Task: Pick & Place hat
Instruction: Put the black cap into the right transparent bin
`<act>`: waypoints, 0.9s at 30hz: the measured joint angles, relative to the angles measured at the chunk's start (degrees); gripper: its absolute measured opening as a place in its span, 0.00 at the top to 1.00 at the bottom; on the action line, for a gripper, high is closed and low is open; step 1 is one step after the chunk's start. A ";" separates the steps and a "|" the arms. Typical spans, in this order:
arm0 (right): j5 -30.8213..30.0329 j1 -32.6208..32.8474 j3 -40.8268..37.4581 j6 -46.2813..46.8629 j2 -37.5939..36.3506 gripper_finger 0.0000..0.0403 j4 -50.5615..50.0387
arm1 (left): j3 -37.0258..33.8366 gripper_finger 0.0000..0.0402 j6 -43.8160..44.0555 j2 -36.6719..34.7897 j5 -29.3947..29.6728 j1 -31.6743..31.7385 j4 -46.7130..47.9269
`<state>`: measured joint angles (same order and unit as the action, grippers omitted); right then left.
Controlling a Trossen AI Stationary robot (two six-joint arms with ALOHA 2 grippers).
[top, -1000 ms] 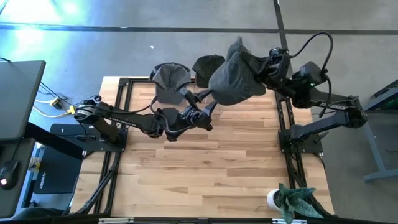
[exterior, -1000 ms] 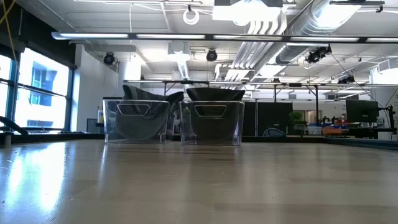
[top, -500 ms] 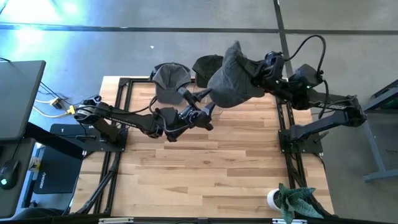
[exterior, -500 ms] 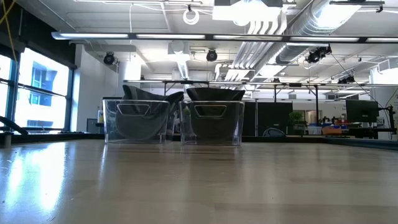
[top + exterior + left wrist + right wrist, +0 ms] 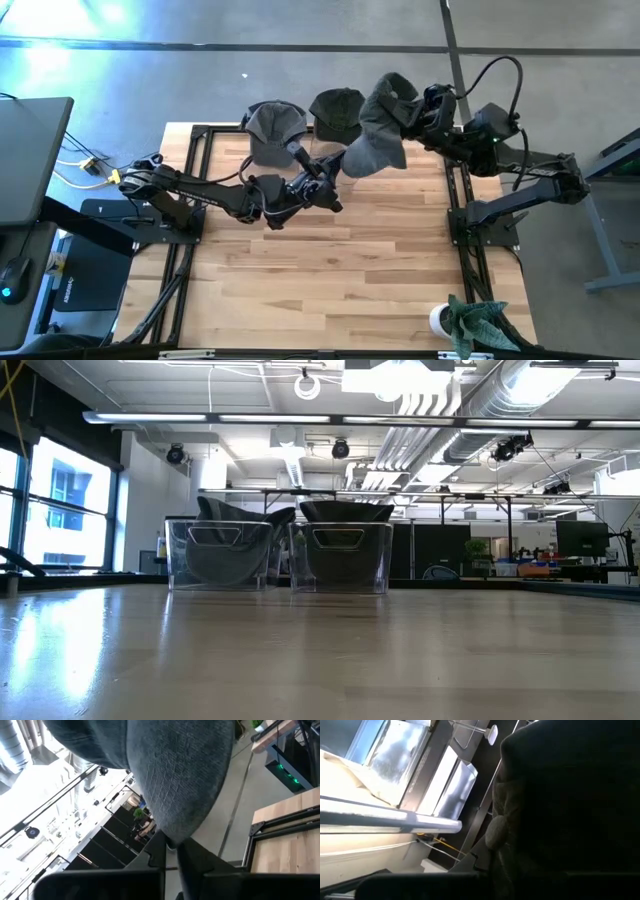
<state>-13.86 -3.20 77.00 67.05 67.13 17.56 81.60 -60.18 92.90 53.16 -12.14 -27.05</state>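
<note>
The table (image 5: 330, 270) is pale wooden planking with a dull sheen, its near half bare in the low view. Toward the far middle, the left gripper (image 5: 338, 168) reaches up off the wood, its two dark fingers (image 5: 159, 851) pinched together on the lower edge of a grey hat (image 5: 378, 130). The hat is a soft, slouchy piece of woven fabric with a fine diamond texture, sagging in folds and held in the air above the table's far right part. The right gripper (image 5: 413, 112) meets the hat's upper side from the right, its fingers buried in the cloth; they look clamped on it, though the fabric hides most of them. Along the far edge stand two clear, boxy plastic bins (image 5: 340, 555) side by side, each holding a rounded cap: a grey one (image 5: 274, 122) on the left, a darker one (image 5: 336, 106) beside it.
</note>
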 joint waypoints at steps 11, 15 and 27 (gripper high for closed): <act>0.95 0.00 0.01 -5.03 -0.07 0.86 -2.67 | 0.00 0.99 3.44 -0.02 2.81 -0.74 -0.02; 2.24 -0.44 -0.01 -8.20 -0.84 0.74 -6.79 | -0.09 1.00 12.57 -1.61 3.82 -1.00 2.51; 11.08 -4.97 -0.01 -12.07 -5.96 0.35 -15.86 | 0.02 1.00 42.68 -9.89 -4.19 -0.28 25.97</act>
<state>-2.78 -8.17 76.99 54.98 61.18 1.70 81.62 -17.50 83.01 48.97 -12.43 -1.08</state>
